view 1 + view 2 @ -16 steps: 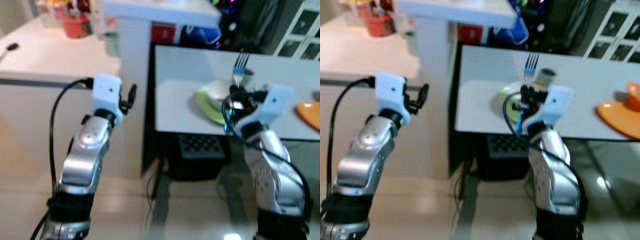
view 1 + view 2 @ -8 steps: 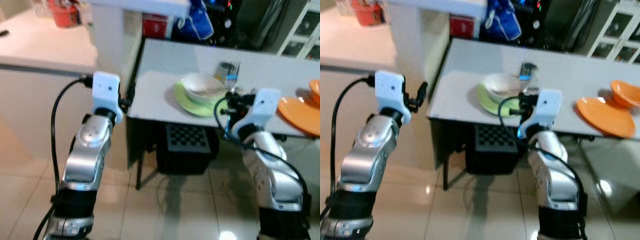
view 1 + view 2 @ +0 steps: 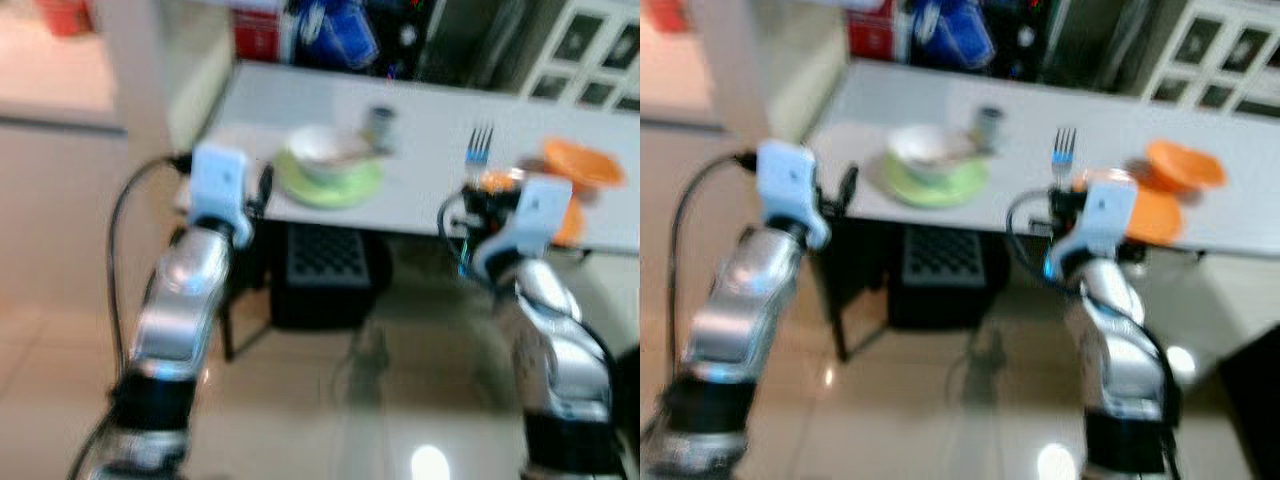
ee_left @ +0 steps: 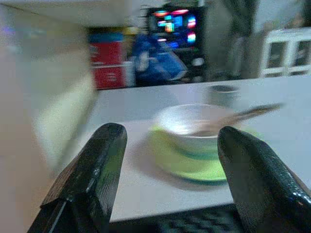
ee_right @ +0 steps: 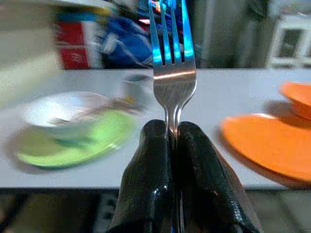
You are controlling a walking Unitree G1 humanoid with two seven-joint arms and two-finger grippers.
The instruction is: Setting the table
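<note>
White and long, the table [image 3: 420,190] runs across a cluttered room, with a dark crate under it on the tiled floor and white cabinet doors behind. The head views are blurred, so fine detail is uncertain.

Part of the setting is already laid out. Toward the robot's left sits a green plate [image 3: 940,183] with a white bowl [image 3: 923,150] on it, and something long, perhaps a utensil, rests across the bowl. A small cup [image 3: 987,122] stands just behind them. Toward the right lie an orange plate [image 3: 1152,215] and, beyond it, an orange bowl [image 3: 1183,163].

The fork [image 5: 171,58] is not yet on the table. The right gripper [image 5: 174,145] has its two black fingers pressed together on the fork's handle, holding it upright with the tines up, at the near edge of the table between the two place settings and close to the orange plate. The left gripper [image 4: 167,160] is held up near the table's left end, facing the green plate, with its fingers spread apart and nothing between them.

Judging from this, the dishes are in place and the cutlery is the part in hand: the fork has to be laid flat beside one of the plates, most likely the orange one. Whether more pieces are to come I cannot tell.
</note>
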